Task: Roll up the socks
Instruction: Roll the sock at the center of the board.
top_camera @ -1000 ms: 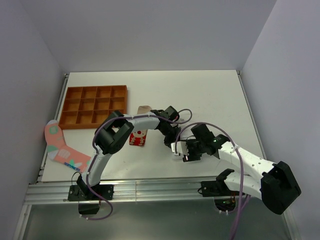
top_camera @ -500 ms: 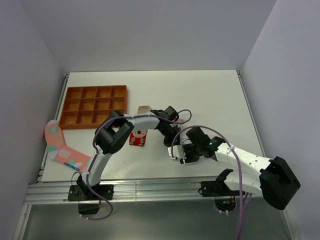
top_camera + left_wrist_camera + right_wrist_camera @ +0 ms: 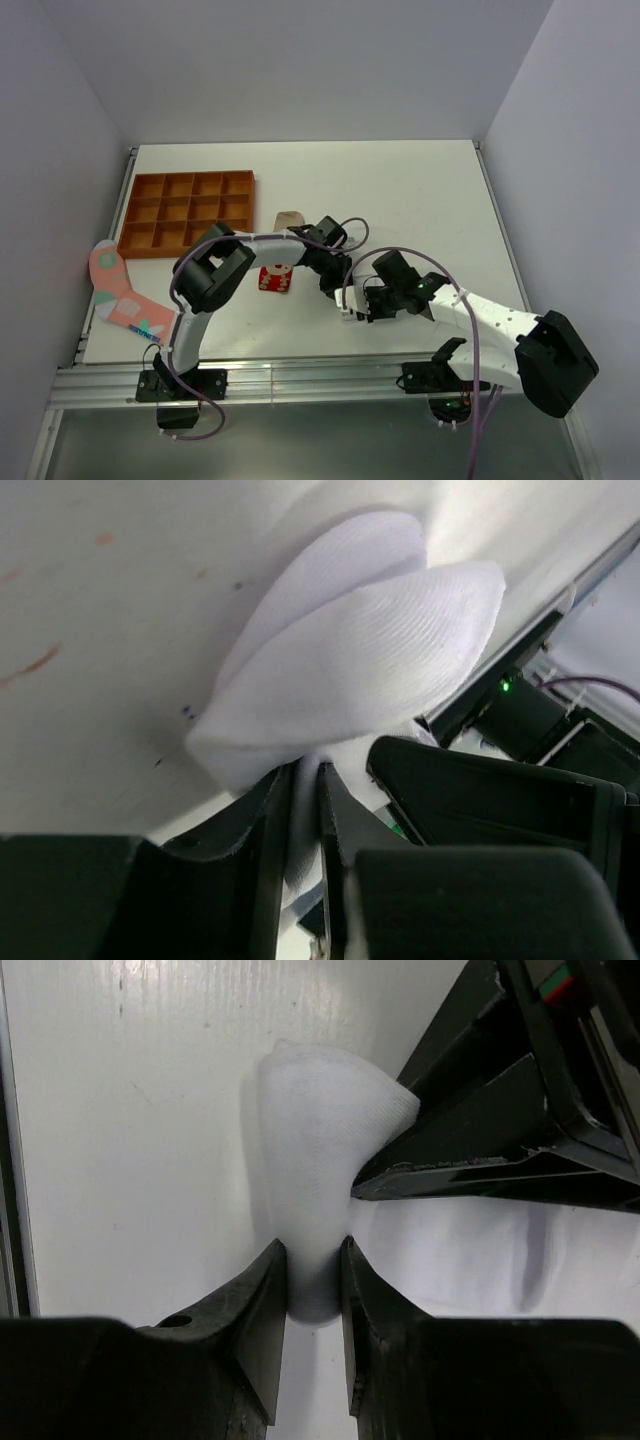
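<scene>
Tray (image 3: 190, 212) upper left on bench (image 3: 420, 190). Flat sock (image 3: 125, 295) overhangs bench's left edge. Folded sock (image 3: 275, 278) centre; bunched sock (image 3: 320, 1140) right of it.

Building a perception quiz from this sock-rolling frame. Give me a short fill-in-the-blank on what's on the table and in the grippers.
The sock pinched by the left gripper and right gripper is ___.
The small sock lying beside the left arm is ___.
The pink sock overhangs the table's ___ edge.
Missing words: white; red; left.
</scene>
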You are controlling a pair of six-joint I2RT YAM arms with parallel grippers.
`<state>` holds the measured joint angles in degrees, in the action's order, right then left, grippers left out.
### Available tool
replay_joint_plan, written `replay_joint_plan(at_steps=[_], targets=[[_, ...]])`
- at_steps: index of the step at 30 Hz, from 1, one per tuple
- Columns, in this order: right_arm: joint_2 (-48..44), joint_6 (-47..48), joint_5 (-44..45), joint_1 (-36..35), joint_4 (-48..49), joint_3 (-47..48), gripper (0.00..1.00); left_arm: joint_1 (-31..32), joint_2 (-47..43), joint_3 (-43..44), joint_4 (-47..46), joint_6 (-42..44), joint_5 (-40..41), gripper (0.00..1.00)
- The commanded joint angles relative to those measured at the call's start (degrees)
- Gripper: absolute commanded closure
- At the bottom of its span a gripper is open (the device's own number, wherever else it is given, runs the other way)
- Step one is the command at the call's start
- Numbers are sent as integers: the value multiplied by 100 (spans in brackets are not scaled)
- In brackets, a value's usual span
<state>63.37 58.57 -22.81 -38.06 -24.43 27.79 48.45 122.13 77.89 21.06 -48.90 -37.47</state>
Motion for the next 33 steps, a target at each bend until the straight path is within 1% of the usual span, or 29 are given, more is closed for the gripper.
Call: replay_joint_plan(at_steps=[1,2,7,9,11,12,13,17,21,23,24,25,28,33], targets=[[122,-82,-83,132,78,-72,80,-107,-180,-476,-48,-171,1400,77],[131,-82,-144,150,96,-81,80,-125,-337,-555,-145,-268,1549,75],[333,-3,-434,290,0,50,80,-186,-786,-845,-462,-523,1989,75],[482,41,-680,387,-114,165,81,-195,-866,-985,-550,-664,2164,75],[588,111,-874,597,-290,367,81,-195,-971,-1187,-681,-821,2200,76],[701,172,-1109,685,-378,437,81,-195,-997,-1232,-726,-857,2209,76],[772,277,-1242,895,-596,620,81,-186,-1059,-1276,-822,-892,2270,77],[1255,594,-1805,1371,-1247,1131,81,-186,-1235,-1574,-1051,-1121,2376,78],[2018,875,-2096,1688,-1819,1606,81,-160,-1340,-1680,-1148,-1253,2481,81],[2362,1059,-2236,1793,-2275,1966,80,-125,-1367,-1715,-1200,-1297,2517,82],[2720,1174,-2306,1820,-2521,2115,80,-107,-1384,-1715,-1183,-1314,2552,83],[2915,1383,-2403,1855,-2993,2430,80,-81,-1402,-1724,-1183,-1315,2578,83],[3628,1578,-2483,1995,-3698,3036,80,-28,-1481,-1750,-1183,-1297,2754,84],[4481,1298,-2413,2128,-4131,3689,81,77,-1639,-1865,-1235,-1201,3131,85]])
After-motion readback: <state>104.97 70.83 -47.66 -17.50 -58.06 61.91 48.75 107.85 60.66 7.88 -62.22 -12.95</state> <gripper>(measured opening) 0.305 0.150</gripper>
